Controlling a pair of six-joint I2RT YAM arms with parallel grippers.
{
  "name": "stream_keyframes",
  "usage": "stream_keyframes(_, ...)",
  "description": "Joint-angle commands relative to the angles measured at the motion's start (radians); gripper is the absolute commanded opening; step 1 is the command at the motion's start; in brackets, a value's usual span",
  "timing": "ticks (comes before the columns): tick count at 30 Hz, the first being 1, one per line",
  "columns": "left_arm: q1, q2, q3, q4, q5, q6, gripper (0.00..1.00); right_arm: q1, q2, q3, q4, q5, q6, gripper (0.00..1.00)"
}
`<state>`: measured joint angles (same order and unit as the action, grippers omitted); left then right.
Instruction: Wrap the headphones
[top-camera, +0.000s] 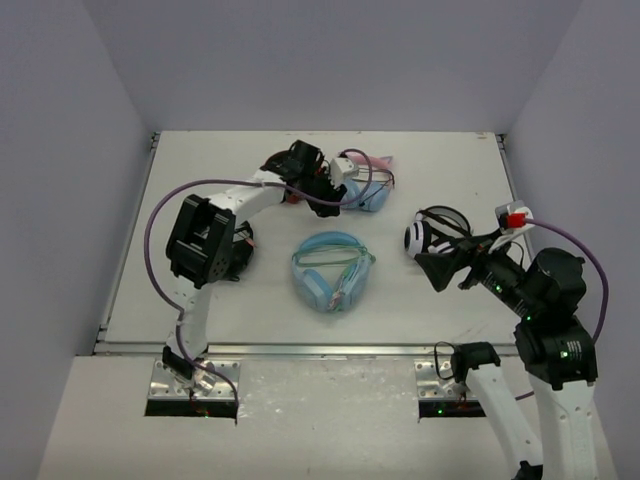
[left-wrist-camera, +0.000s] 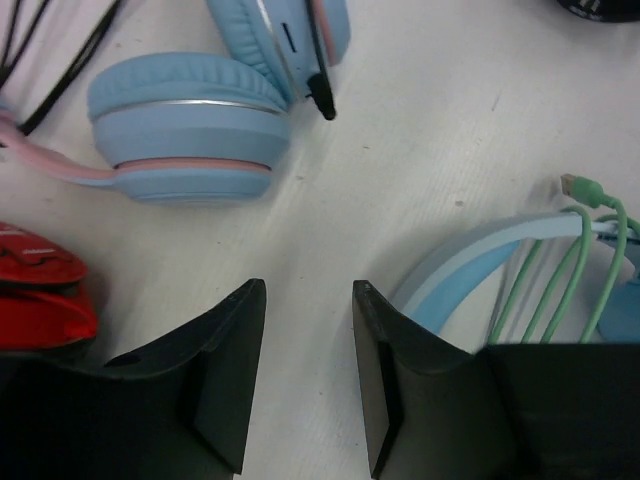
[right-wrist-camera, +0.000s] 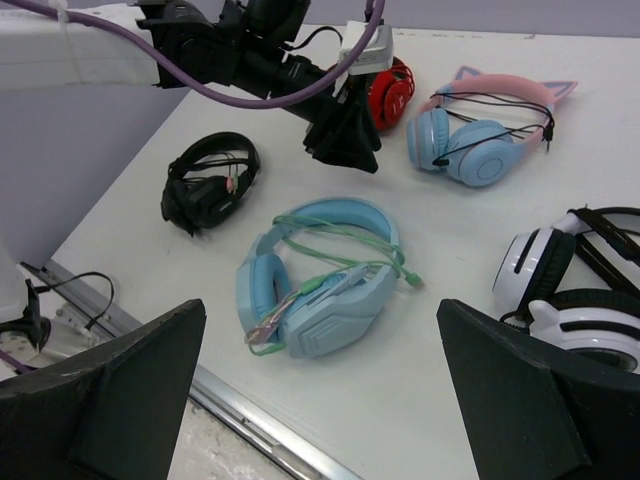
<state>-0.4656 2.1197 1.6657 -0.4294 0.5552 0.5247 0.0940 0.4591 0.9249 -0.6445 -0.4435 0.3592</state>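
Note:
The light-blue headphones (top-camera: 332, 270) lie flat at the table's middle, with the mint-green cable (right-wrist-camera: 340, 235) looped loosely across headband and earcups and its plug (right-wrist-camera: 412, 282) lying on the table. My left gripper (top-camera: 328, 197) is open and empty, hovering just beyond the headband. In the left wrist view its fingers (left-wrist-camera: 240, 340) stand over bare table, with the headband (left-wrist-camera: 470, 262) and cable strands (left-wrist-camera: 575, 265) to their right. My right gripper (top-camera: 432, 272) is open wide and empty, to the right of the headphones (right-wrist-camera: 320, 275), which show between its jaws (right-wrist-camera: 320, 305).
A pale-blue pair with pink cat ears (top-camera: 365, 185) (left-wrist-camera: 190, 130) and a red pair (right-wrist-camera: 392, 90) (left-wrist-camera: 40, 295) lie at the back. A black pair (right-wrist-camera: 205, 185) lies left, a white-and-black pair (top-camera: 430, 235) (right-wrist-camera: 560, 290) right. A metal rail (top-camera: 300, 348) edges the front.

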Motion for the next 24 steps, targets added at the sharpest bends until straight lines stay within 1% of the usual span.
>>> stream_keyframes(1, -0.013, -0.110, 0.002, 0.109, -0.182, -0.151, 0.38, 0.001, 0.021, 0.038, 0.013, 0.025, -0.031, 0.99)
stream_keyframes(2, -0.013, -0.131, 0.000, 0.144, -0.220, -0.193, 0.38, 0.000, 0.027, 0.035, 0.008, 0.054, -0.034, 0.99)
stream_keyframes(3, -0.013, -0.189, -0.004, 0.162, -0.268, -0.237, 0.38, 0.000, 0.039, 0.034, -0.006, 0.078, -0.040, 0.99)
stream_keyframes(4, -0.011, -0.231, -0.048, 0.188, -0.416, -0.356, 0.40, 0.001, 0.042, 0.025, -0.013, 0.109, -0.048, 0.99)
stream_keyframes(5, -0.011, -0.275, -0.090, 0.246, -0.490, -0.417, 0.43, 0.001, 0.044, 0.020, -0.033, 0.188, -0.055, 0.99)
stream_keyframes(6, -0.004, -0.387, -0.134, 0.274, -0.552, -0.470, 0.51, 0.001, 0.047, 0.015, -0.046, 0.233, -0.075, 0.99)
stream_keyframes(7, -0.001, -0.449, -0.235, 0.299, -0.696, -0.577, 0.81, 0.001, 0.052, 0.012, -0.059, 0.279, -0.084, 0.99)
stream_keyframes(8, 0.002, -0.565, -0.285, 0.329, -0.760, -0.618, 1.00, 0.001, 0.052, 0.012, -0.090, 0.367, -0.091, 0.99)
stream_keyframes(9, 0.008, -0.616, -0.328, 0.333, -0.838, -0.655, 1.00, 0.001, 0.053, 0.012, -0.104, 0.408, -0.101, 0.99)
stream_keyframes(10, 0.013, -0.665, -0.363, 0.321, -0.992, -0.743, 1.00, 0.001, 0.052, 0.017, -0.115, 0.437, -0.103, 0.99)
stream_keyframes(11, 0.019, -0.757, -0.415, 0.275, -1.050, -0.781, 1.00, 0.001, 0.050, 0.020, -0.133, 0.445, -0.108, 0.99)
stream_keyframes(12, 0.033, -0.798, -0.432, 0.233, -1.108, -0.814, 1.00, 0.001, 0.047, 0.023, -0.142, 0.469, -0.115, 0.99)
stream_keyframes(13, 0.038, -0.840, -0.445, 0.154, -1.205, -0.869, 1.00, 0.001, 0.043, 0.034, -0.152, 0.471, -0.123, 0.99)
stream_keyframes(14, 0.050, -0.921, -0.472, 0.117, -1.234, -0.880, 1.00, 0.001, 0.041, 0.040, -0.174, 0.471, -0.126, 0.99)
stream_keyframes(15, 0.051, -0.963, -0.486, 0.080, -1.271, -0.891, 1.00, 0.001, 0.041, 0.045, -0.187, 0.474, -0.128, 0.99)
stream_keyframes(16, 0.051, -1.059, -0.507, 0.052, -1.326, -0.890, 1.00, 0.001, 0.036, 0.052, -0.202, 0.476, -0.129, 0.99)
stream_keyframes(18, 0.053, -1.153, -0.581, 0.047, -1.362, -0.875, 1.00, 0.001, 0.030, 0.051, -0.210, 0.459, -0.135, 0.99)
stream_keyframes(20, 0.053, -1.260, -0.615, 0.025, -1.408, -0.841, 1.00, 0.001, 0.024, 0.051, -0.219, 0.451, -0.132, 0.99)
stream_keyframes(24, 0.053, -1.339, -0.633, -0.054, -1.413, -0.816, 1.00, 0.001, 0.007, 0.052, -0.238, 0.469, -0.135, 0.99)
